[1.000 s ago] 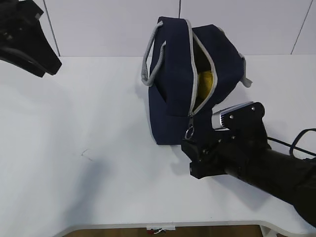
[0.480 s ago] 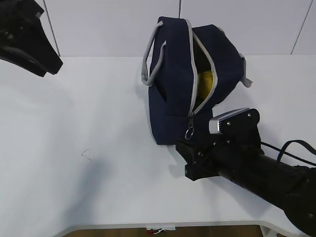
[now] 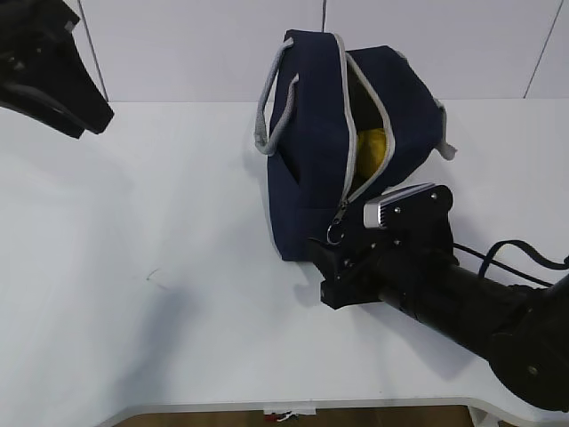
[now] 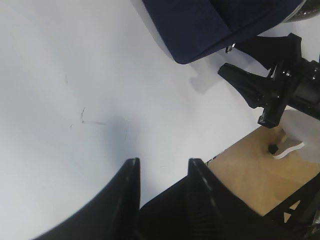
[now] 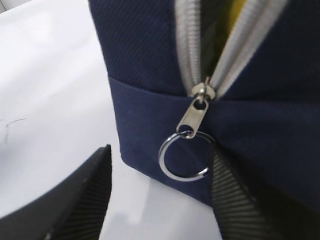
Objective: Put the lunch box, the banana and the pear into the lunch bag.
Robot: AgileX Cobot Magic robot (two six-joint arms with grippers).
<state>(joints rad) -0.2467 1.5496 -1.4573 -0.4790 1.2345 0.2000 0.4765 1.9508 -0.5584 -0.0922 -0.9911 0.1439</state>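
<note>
Reaching toward the zipper end of the lunch bag [image 3: 311, 169], the right gripper [image 5: 160, 200] stands with its jaws wide and empty, one jaw off to each side of the metal ring [image 5: 183, 159] that hangs from the zipper pull [image 5: 196, 112]. The ring lies between the jaws but nearer the right-hand one, almost touching it, so a closing pinch may push the ring aside or catch only the navy fabric behind it. The bag stands on the table [image 3: 178, 222] just ahead of the jaws, its zipper open and something yellow [image 3: 372, 147] showing inside; whether that is the banana or the pear cannot be told, and the lunch box is not in sight. If the pull is tugged with nothing bracing the bag, the bag may well slide or tip over on the smooth table rather than the zipper moving. The left gripper [image 4: 162, 172] hangs well apart from the bag, jaws narrowly parted and holding nothing, so it offers no support.
</note>
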